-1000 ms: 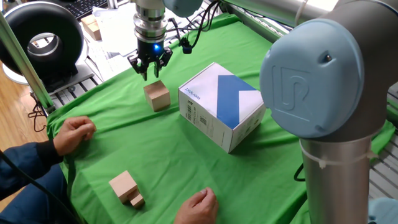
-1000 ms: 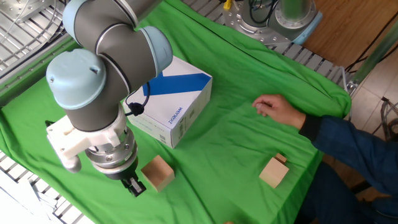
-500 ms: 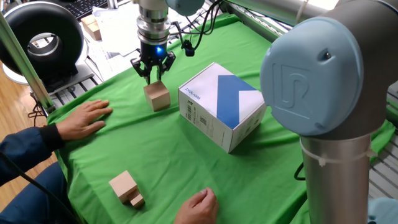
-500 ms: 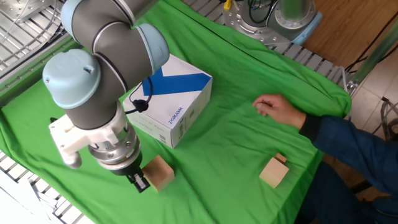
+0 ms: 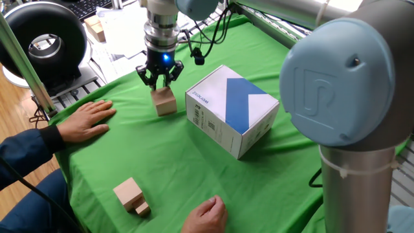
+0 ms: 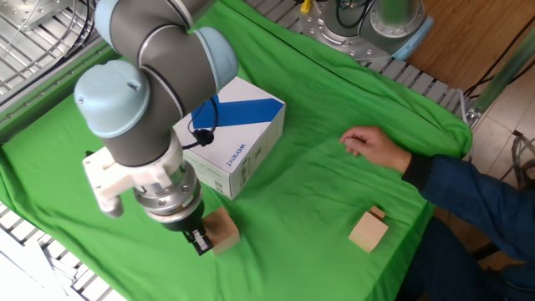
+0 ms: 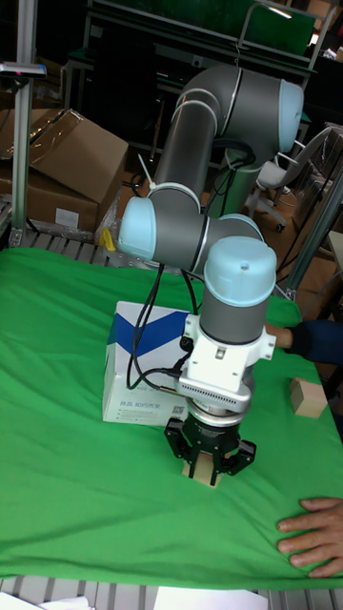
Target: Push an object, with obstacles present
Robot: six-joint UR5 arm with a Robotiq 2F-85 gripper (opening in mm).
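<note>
The object, a small light-tan wooden cube (image 5: 165,102), rests on the green cloth just left of the obstacle, a white box with a blue diagonal band (image 5: 229,111). My gripper (image 5: 160,80) stands upright at the cube's far side, fingers partly open and empty, tips touching its top back edge. From the other fixed view the gripper (image 6: 200,242) presses against the cube (image 6: 223,228), with the box (image 6: 232,138) behind. In the tall fixed view the gripper (image 7: 210,466) hides nearly all of the cube; the box (image 7: 143,376) lies to its left.
A person's hand (image 5: 87,119) lies flat on the cloth left of the cube, and another hand (image 5: 204,217) is at the near edge. A tan block paired with a tinier block (image 5: 131,195) sits near the front. The arm's large joint (image 5: 343,84) fills the right side.
My gripper came down and forward until it met the cube, which shifted slightly toward the box. The person's left hand slid right and flattened on the cloth.
</note>
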